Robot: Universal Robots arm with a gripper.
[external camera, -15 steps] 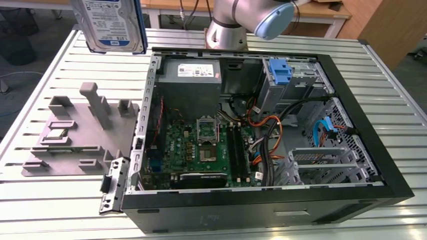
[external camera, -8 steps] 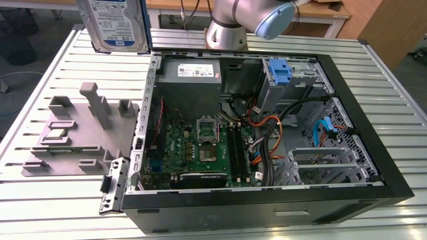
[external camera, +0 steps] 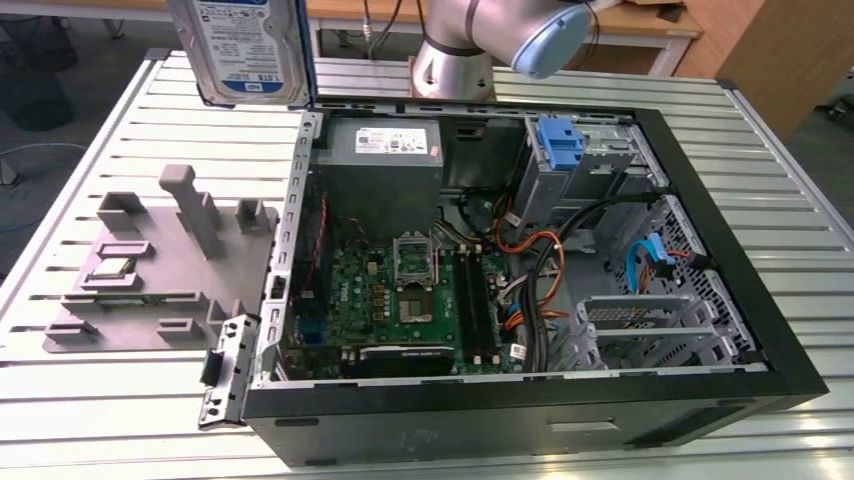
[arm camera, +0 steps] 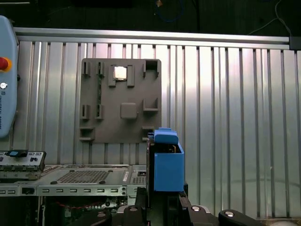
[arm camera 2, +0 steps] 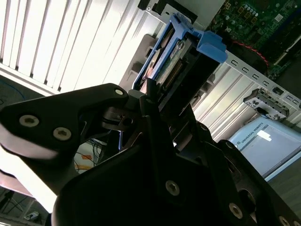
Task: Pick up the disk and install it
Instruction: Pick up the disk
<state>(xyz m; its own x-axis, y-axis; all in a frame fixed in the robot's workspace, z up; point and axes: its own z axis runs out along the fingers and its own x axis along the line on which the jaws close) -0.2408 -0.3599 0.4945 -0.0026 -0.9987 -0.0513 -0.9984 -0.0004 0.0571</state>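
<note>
In the exterior view the disk (external camera: 251, 50) hangs upright in the air, label facing the camera. It is above the far part of the slatted worktop (external camera: 107, 150) and just beyond the case's (external camera: 534, 420) far corner on the exterior view's left. The arm (external camera: 487, 40) stands at the far edge behind the case. The case lies open at mid-worktop, with the motherboard (external camera: 400, 290) on its floor, the power supply (external camera: 384, 145) at its far wall and a blue latch (external camera: 562, 142) in the far bay. A grey fixture (external camera: 147, 280) lies beside the case, toward the worktop's edge on the exterior view's left.

In the second wrist view the black gripper (arm camera 2: 162, 96) is clamped on one end of the disk (arm camera 2: 170, 59), its fingers (arm camera 2: 151, 92) pressed against the sides. The blue rails run away from the fingers, ending in a blue tab. Worktop slats and a corner of the case lie beyond.

In the first wrist view the disk (arm camera: 167, 165) stands edge-on out of the gripper (arm camera: 162, 205), blue rail toward the camera. It is over the slats, by the fixture's corner and to the right of the case's rim. A pendant (arm camera: 7, 80) lies near the worktop's edge.
</note>
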